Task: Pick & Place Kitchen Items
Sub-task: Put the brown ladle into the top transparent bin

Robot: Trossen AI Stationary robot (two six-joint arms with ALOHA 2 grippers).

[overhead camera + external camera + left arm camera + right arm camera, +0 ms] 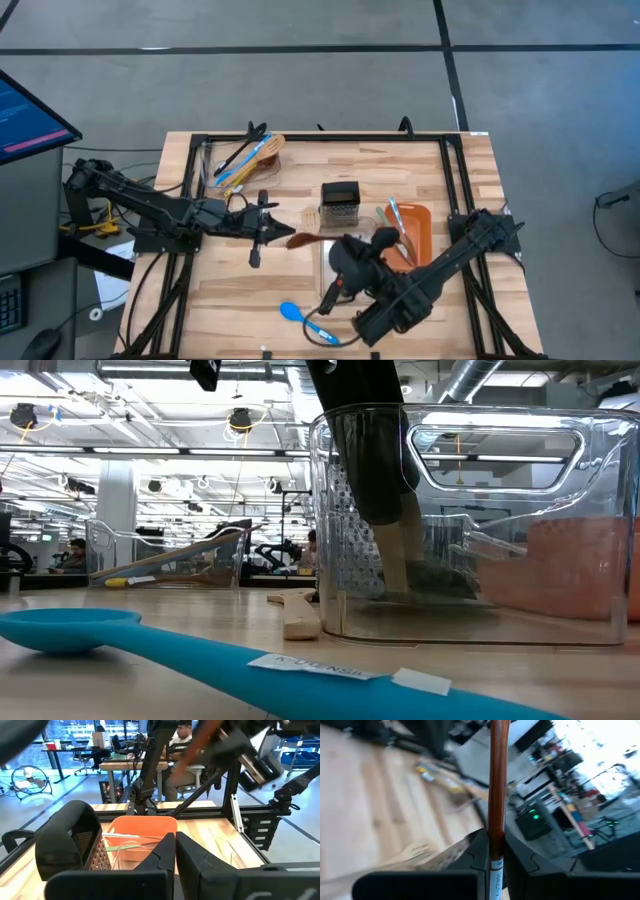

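My right gripper (pixel 342 252) is over the table's middle, shut on a reddish-brown wooden spoon (pixel 303 240) whose bowl points toward the table's left edge. My left gripper (pixel 263 218) is shut and level over the left-middle of the table, touching nothing. A steel box grater (pixel 340 200) stands upright beyond the spoon. A blue spoon (pixel 300 314) lies flat near the table's front edge. A clear bin (pixel 240 155) at the far left holds blue, yellow, wooden and black utensils. An orange tray (pixel 418 232) at the right holds a few slim utensils. My right gripper pinches the wooden spoon's handle (pixel 496 845) between its two fingers, near the labelled free end. The handle runs straight out ahead of the fingers, in line with them. The spoon is lifted clear of the table, and its handle (pixel 197 742) shows high in the left wrist view.
A large clear container (pixel 470 510) stands in the table's middle, with the grater and the orange tray behind it in the low view. A light wooden utensil (pixel 300 615) lies on the table beside it. Black frame rails (pixel 190 200) run along the table's sides. Bare wood lies at the front left.
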